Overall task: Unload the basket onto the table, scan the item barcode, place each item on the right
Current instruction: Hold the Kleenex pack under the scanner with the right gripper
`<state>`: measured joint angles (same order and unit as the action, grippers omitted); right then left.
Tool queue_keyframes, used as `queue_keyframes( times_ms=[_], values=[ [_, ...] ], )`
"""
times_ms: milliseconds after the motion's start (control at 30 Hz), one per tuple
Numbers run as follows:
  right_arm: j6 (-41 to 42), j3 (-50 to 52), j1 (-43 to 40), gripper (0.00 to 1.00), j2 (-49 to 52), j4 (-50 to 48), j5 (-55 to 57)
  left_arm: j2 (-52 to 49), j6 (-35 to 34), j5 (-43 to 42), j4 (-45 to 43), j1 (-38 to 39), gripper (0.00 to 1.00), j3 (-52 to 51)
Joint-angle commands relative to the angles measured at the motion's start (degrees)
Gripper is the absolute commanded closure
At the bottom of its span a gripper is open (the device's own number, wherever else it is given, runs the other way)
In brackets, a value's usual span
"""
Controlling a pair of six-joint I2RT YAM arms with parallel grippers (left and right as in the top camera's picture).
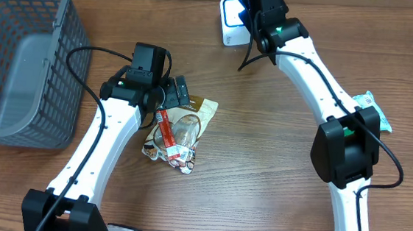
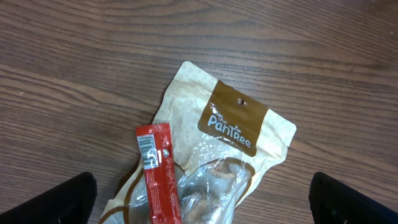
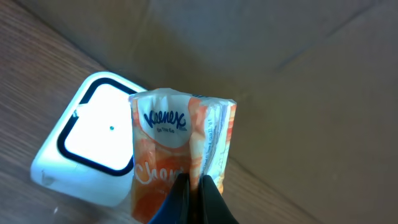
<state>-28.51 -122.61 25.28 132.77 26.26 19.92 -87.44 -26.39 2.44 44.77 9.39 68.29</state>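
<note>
We judged the task to be near its main step. The orange-and-white Kleenex tissue pack [image 3: 177, 149] was already lifted off the tabletop and held near the white box scanner with a black-rimmed window [image 3: 93, 134], which sat at the far edge of the tabletop, a little right of the middle. In the right wrist view the pack overlapped the window's right side. We saw no barcode on the faces turned to that camera, so we could not tell whether the code faced the window or whether a read had registered. What seemed left was to get the coded face squarely over the window and then set the pack aside.

The right gripper [image 3: 194, 186] was closed tight, its two fingers pinching the lower end of the pack, which stood roughly upright above them.

The left gripper [image 2: 205, 199] was spread as wide as it goes and held nothing. It hovered over a tan-and-clear Pantree snack pouch [image 2: 230, 124] lying left of the tabletop's middle, with a red stick packet [image 2: 158, 174] resting on top of the pouch. Its fingers touched neither one.

A grey mesh basket [image 1: 19, 56] stood at the far left corner, and a teal packet [image 1: 375, 107] lay near the right edge.
</note>
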Motion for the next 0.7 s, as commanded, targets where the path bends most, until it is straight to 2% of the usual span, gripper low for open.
queue_keyframes(
  times_ms=[0,133,367,533,667],
  values=[
    [-6.0,-1.1,0.6,0.96,2.0,-2.2,0.9,0.6,1.3,0.7,0.0,0.0,0.0,1.0],
    [-9.3,-1.1,0.9,0.96,3.7,-5.0,1.1,0.6,1.3,0.7,0.0,0.0,0.0,1.0],
    [-10.6,-1.1,1.2,0.96,6.3,-8.5,1.1,0.5,1.3,0.7,0.0,0.0,0.0,1.0],
    [-22.4,-1.1,2.3,0.96,8.7,-10.2,1.0,0.6,1.3,0.7,0.0,0.0,0.0,1.0],
    [-27.8,-1.1,2.8,0.96,10.3,-13.3,2.8,0.6,1.3,0.7,0.0,0.0,0.0,1.0]
  ],
)
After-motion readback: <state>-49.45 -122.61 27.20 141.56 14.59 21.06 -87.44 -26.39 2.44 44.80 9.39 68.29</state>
